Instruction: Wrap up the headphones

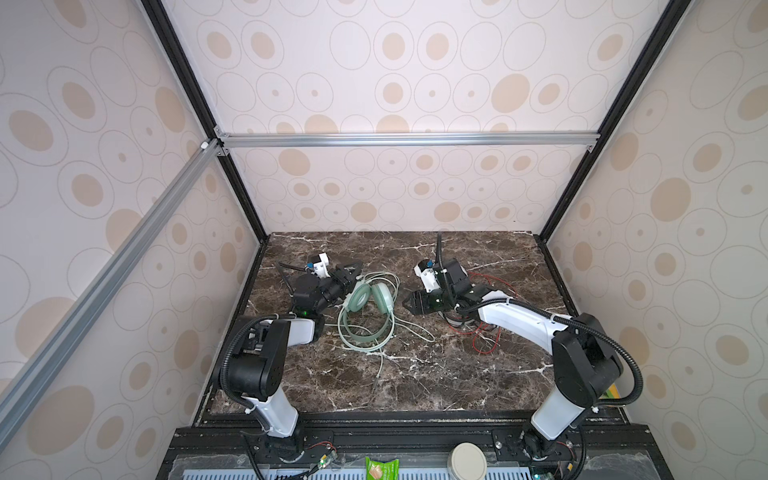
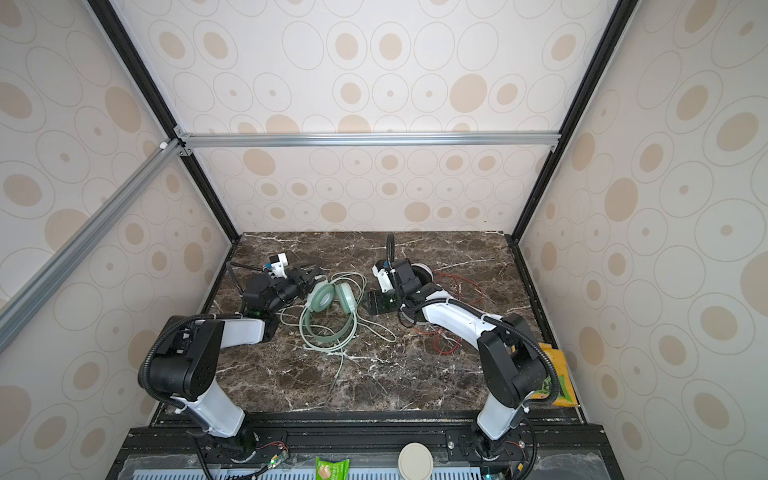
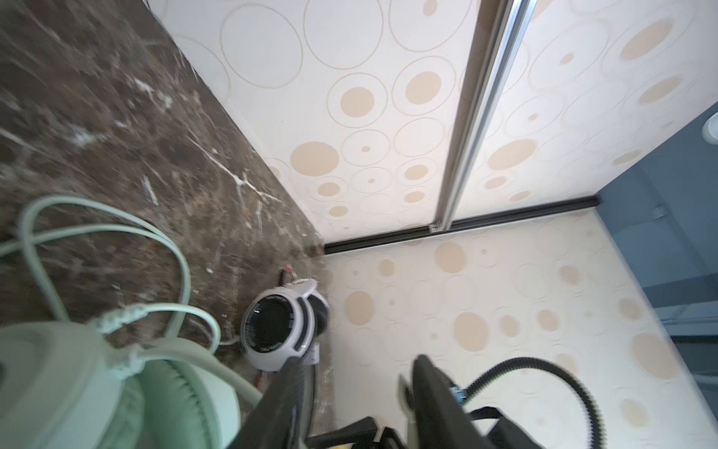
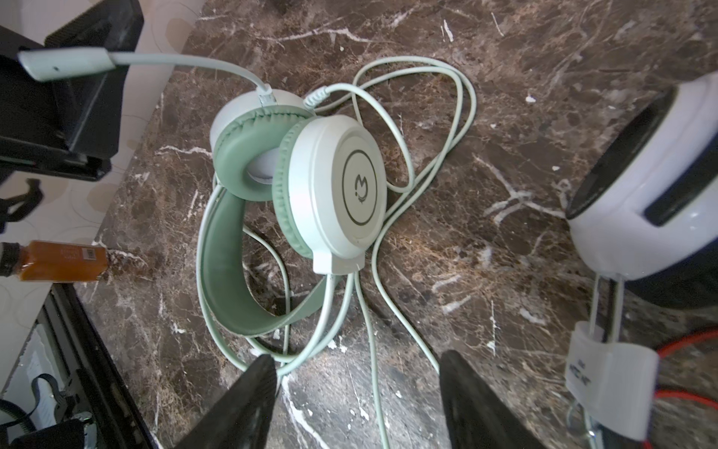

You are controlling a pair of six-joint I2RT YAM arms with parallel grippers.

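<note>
I judge the wrapping of the green headset (image 4: pixel 330 186), lying near the middle of the desk (image 1: pixel 415 374), is hardly begun: my left gripper (image 3: pixel 355 365) and right gripper (image 4: pixel 357 357) are both released and empty, so next one must pinch its loose cable (image 4: pixel 408 58).

An emblem (image 4: pixel 360 189) is shown on the outer cup of the mint-green headset (image 4: pixel 299 202): a stylised M-shaped mark in dark grey, enclosed by a ring, with no lettering beside it. In both top views this headset is seen just toward nine o'clock from the middle of the marble table (image 1: pixel 415 374). Dark print is carried by a white tag (image 4: pixel 606 373) on the cable of the white headset (image 4: pixel 641 202), toward three o'clock, but cannot be read. A barcode-like patch on an amber container (image 4: pixel 58 261) and the printing on a green packet (image 1: pixel 381 467), at six o'clock beyond the table's edge, are too blurred to be made out.
</note>
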